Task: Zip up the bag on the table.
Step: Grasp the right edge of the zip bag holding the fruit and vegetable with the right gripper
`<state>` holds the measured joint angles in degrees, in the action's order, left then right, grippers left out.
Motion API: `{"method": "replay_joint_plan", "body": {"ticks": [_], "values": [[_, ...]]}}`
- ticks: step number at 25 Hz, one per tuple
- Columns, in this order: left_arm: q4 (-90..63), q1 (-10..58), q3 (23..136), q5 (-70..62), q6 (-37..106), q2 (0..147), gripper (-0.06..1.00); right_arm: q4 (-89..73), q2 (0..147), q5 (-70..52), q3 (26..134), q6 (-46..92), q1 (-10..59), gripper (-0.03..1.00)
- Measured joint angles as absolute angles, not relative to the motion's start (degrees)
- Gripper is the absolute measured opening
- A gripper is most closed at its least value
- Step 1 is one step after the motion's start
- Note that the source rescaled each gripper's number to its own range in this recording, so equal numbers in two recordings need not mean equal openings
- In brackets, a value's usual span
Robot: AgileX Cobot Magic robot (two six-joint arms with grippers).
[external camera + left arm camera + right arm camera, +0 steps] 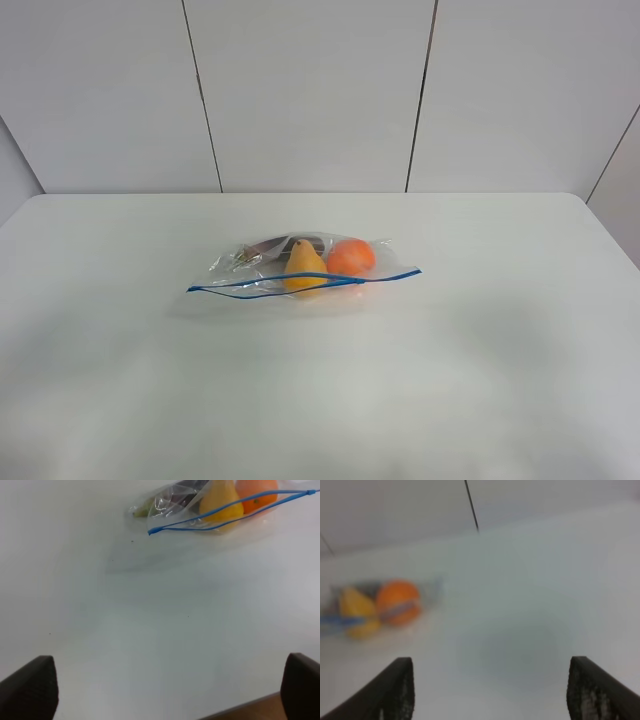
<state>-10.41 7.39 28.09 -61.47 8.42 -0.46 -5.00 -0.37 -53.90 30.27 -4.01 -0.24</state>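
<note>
Both the left gripper (167,687) and right gripper (492,690) stand open, empty, well short of the bag (305,265); its zip strip (400,274) runs crosswise, one end toward each.

place: lab-like test bench | evidence: plain white table (120,400), white panelled wall (310,90)

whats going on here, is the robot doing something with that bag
Nothing is being handled yet. A clear bag holding a pear, an orange and a dark item lies on the white table. Its blue zip strip looks parted in the middle, so it is not zipped. The left gripper and right gripper are both open, over bare table and short of the bag.
</note>
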Motion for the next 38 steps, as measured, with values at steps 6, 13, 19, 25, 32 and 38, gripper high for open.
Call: {"method": "replay_joint_plan", "body": {"ticks": [6, 13, 19, 25, 32, 38], "values": [[-10.41, 7.39, 28.09, -61.47, 8.36, -0.46, 1.00, -5.17, 3.42, -39.20, 32.51, -4.11, -0.24, 1.00], [-10.41, 7.39, 28.09, -61.47, 8.31, -0.46, 1.00, -5.17, 20.08, -29.18, 32.51, -4.23, -0.24, 1.00], [-10.41, 7.39, 28.09, -61.47, 8.31, -0.46, 1.00, -6.43, 33.77, -24.78, 32.51, -4.17, -0.24, 1.00], [-10.41, 7.39, 28.09, -61.47, 8.31, -0.46, 1.00, -15.51, 49.39, -21.78, 32.51, -3.26, -0.24, 1.00], [-10.41, 7.39, 28.09, -61.47, 8.31, -0.46, 1.00, -35.58, 62.63, -18.04, 32.51, 10.28, -0.24, 1.00], [-10.41, 7.39, 28.09, -61.47, 8.31, -0.46, 1.00, -53.89, 73.37, -20.22, 33.04, 28.44, -0.24, 1.00]]}}
